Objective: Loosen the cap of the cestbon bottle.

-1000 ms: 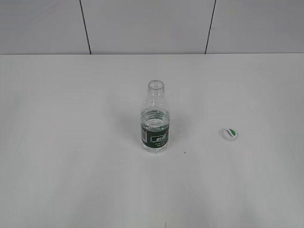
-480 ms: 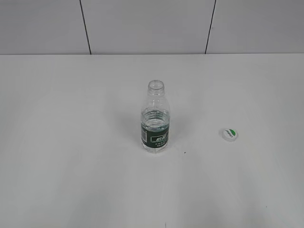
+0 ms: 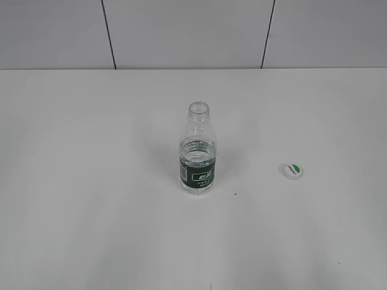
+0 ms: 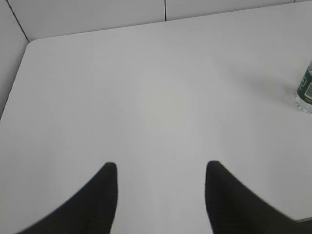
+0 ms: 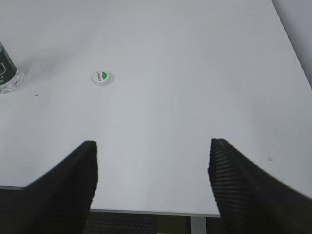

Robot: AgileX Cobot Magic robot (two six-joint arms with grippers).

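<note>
The cestbon bottle (image 3: 198, 151) stands upright mid-table with its mouth open and no cap on it. Its base shows at the right edge of the left wrist view (image 4: 305, 91) and the left edge of the right wrist view (image 5: 7, 72). The white cap (image 3: 291, 171) with its green mark lies on the table to the bottle's right, also seen in the right wrist view (image 5: 101, 77). My left gripper (image 4: 161, 168) is open and empty over bare table. My right gripper (image 5: 153, 146) is open and empty near the table's front edge. Neither gripper shows in the exterior view.
The white table (image 3: 91, 181) ends at a tiled wall (image 3: 181, 30) behind. Its front edge (image 5: 146, 212) runs below my right gripper. A wall borders the table's left side (image 4: 9, 68).
The cap has not shifted on the table. The bottle has not moved.
</note>
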